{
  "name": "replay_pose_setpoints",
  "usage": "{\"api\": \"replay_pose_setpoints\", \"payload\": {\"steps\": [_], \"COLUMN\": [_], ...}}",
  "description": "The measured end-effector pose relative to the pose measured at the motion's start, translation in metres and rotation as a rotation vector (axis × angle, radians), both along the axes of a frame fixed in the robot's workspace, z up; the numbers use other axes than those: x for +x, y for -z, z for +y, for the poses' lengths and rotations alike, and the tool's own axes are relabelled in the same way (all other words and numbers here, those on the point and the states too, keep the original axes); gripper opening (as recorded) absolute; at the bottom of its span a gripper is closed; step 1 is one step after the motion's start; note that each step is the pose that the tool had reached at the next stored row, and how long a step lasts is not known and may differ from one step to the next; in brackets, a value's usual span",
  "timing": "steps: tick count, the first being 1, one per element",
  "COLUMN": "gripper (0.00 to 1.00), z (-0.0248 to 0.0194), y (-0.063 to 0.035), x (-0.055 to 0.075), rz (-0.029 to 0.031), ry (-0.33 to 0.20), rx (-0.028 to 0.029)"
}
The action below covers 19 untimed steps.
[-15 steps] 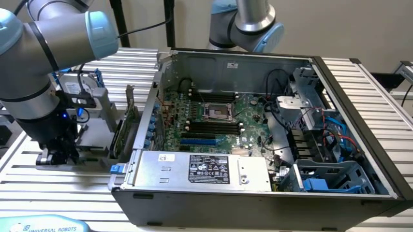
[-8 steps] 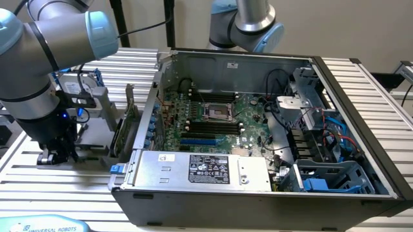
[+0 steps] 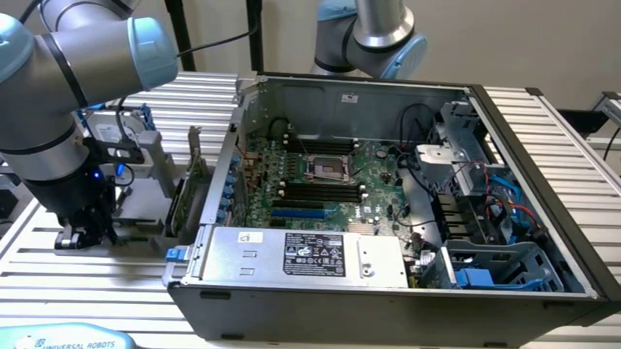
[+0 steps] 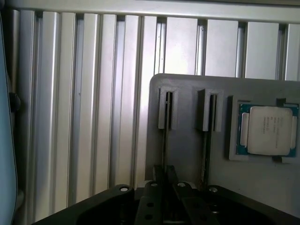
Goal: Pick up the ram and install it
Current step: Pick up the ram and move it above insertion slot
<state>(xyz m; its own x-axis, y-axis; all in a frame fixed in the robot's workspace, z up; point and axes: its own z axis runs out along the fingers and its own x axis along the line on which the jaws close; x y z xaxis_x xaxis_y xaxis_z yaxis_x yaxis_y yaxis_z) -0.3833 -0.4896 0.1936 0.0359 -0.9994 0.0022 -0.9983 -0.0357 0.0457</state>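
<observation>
The step in hand is the pick-up, with nothing installed yet. The hand (image 4: 165, 176) is low over a grey holder (image 4: 187, 93) that sits on the ribbed worktop (image 4: 93, 117), outside the open computer case (image 3: 339, 94) on the exterior view's left. In the wrist view, the ram (image 4: 165, 140) stands on edge in one of the holder's two narrow slots and shows as a thin dark line running up from between the fingers. A square silver processor chip (image 4: 267, 130) lies in a recess just beside the slots.

The fingers are drawn close together on the stick's thin edge. It looks like a grip, though with the stick edge-on it is hard to say how firm. The ram seems seated in its slot rather than lifted.

Any next move calls for a steady hold and a path straight along the slot so the board does not bind. The dark memory slots (image 3: 315, 193) on the board inside the case are well apart from here.
</observation>
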Motion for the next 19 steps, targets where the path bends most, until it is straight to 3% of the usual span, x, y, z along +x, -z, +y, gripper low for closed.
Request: {"api": "replay_pose_setpoints", "payload": {"steps": [19], "gripper": [0.14], "z": [-0.0001], "y": [-0.0018], "x": [0.0000], "rz": [0.0000], "ry": [0.015], "rx": [-0.0001]}}
